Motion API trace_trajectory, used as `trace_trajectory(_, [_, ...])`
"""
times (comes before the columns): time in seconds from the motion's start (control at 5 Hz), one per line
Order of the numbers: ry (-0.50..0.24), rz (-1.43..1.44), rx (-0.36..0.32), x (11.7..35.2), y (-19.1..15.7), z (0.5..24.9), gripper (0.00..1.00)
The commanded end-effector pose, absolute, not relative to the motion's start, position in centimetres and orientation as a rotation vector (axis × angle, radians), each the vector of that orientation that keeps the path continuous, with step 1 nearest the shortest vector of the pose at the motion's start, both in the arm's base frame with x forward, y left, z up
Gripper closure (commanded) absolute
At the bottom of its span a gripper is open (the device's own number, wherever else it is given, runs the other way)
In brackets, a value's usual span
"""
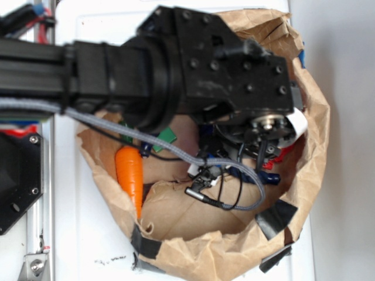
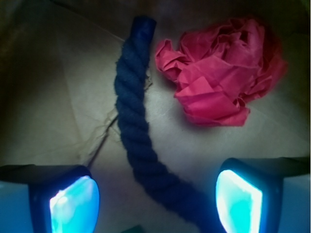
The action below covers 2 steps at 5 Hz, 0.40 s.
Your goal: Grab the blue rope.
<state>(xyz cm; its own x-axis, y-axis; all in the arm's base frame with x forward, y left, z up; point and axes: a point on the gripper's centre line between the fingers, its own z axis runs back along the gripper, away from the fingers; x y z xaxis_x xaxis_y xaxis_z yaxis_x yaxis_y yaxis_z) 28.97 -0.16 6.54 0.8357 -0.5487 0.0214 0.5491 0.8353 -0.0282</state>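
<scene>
- Brown paper lines the floor under your gripper [image 2: 156,201]; its jaws stand spread wide, pinching nothing.
- Your blue rope [image 2: 136,121] runs between the two fingers [image 2: 73,204], lying flat on the paper, capped end pointing away from you.
- Just right of the rope you see a crumpled red paper [image 2: 221,73], apart from it.
- From outside, your arm [image 1: 176,64] reaches into a paper bag [image 1: 310,134]; a carrot [image 1: 130,172] leans at its left wall.

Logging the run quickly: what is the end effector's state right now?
End effector: open, holding nothing; the blue rope lies between its fingers, not yet clamped.
</scene>
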Motion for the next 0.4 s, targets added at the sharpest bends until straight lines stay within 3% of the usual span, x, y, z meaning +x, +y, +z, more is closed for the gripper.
trace_trajectory(0.0, [-0.089,-0.658,-0.023,30.1,-2.8,5.5,0.0])
trace_trajectory(0.2, [-0.073,-0.676,0.003,30.0,-3.1,4.0,0.0])
